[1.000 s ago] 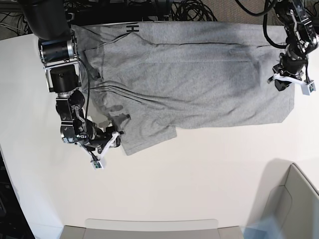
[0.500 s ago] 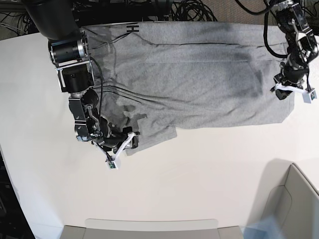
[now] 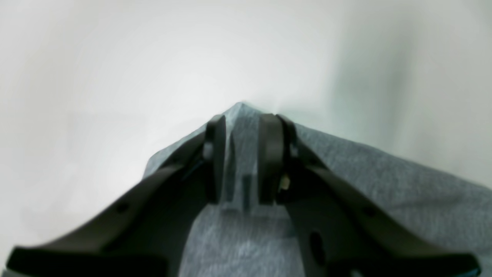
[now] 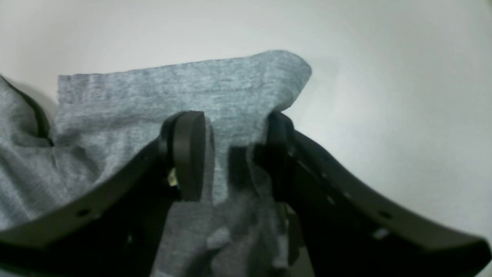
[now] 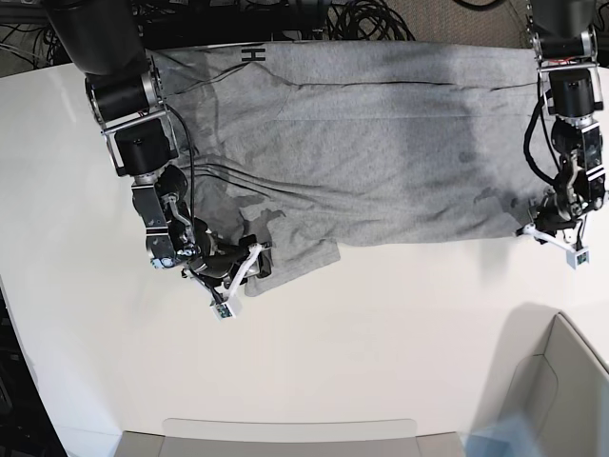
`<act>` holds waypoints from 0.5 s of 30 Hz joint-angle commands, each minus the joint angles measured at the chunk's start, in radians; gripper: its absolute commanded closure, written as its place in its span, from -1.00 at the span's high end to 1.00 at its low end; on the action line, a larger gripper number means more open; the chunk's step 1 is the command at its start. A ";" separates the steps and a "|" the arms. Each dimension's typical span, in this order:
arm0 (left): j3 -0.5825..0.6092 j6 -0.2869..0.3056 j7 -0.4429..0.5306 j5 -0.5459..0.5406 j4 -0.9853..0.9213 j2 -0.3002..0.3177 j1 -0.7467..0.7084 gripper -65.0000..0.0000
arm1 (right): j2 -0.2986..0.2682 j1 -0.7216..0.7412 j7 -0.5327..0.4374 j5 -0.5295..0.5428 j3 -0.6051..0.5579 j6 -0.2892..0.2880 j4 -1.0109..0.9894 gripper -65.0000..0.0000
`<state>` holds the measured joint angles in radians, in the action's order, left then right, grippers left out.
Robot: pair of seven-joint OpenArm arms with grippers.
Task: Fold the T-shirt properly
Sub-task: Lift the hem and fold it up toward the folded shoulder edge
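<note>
Both arms have shifted across the base view, the left gripper moving rightward at its T-shirt corner while the right gripper has come down toward the near hem and is now nearly still.

The light heather-grey cotton T-shirt is a mottled, flecked grey, darker in its creases, with small black block lettering at its far edge. The smooth, plain surface under it is white. Both claws, left and right, have matte black fingers.
</note>
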<state>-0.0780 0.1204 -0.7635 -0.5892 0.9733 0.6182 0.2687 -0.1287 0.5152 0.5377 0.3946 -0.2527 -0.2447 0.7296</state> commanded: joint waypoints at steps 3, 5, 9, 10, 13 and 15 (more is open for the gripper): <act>-0.003 -0.001 0.023 0.031 0.005 0.033 0.022 -0.51 | -0.024 -0.007 0.095 -0.036 -0.006 0.011 -0.011 -0.20; -0.001 -0.001 0.023 0.042 0.000 0.035 0.019 -0.51 | -0.027 -0.007 0.095 -0.036 -0.006 0.011 -0.011 -0.20; -0.001 -0.001 0.023 0.102 0.000 0.035 0.017 -0.51 | -0.029 -0.007 0.095 -0.036 -0.006 0.011 -0.011 -0.20; -0.001 -0.001 0.023 0.108 0.000 0.035 0.017 -0.51 | -0.029 -0.007 0.095 -0.036 -0.006 0.011 -0.011 -0.20; -0.001 -0.001 0.022 0.111 -0.011 0.035 0.004 -0.50 | -0.029 -0.008 0.095 -0.036 -0.006 0.011 -0.011 -0.20; -0.001 0.002 0.022 0.107 -0.064 0.033 0.004 -0.46 | -0.029 -0.008 0.095 -0.036 -0.006 0.011 -0.011 -0.20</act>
<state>-0.0746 0.1253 -0.7506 -0.4858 0.9001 0.6292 0.2581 -0.1410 0.5144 0.5365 0.4023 -0.2527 -0.2554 0.7296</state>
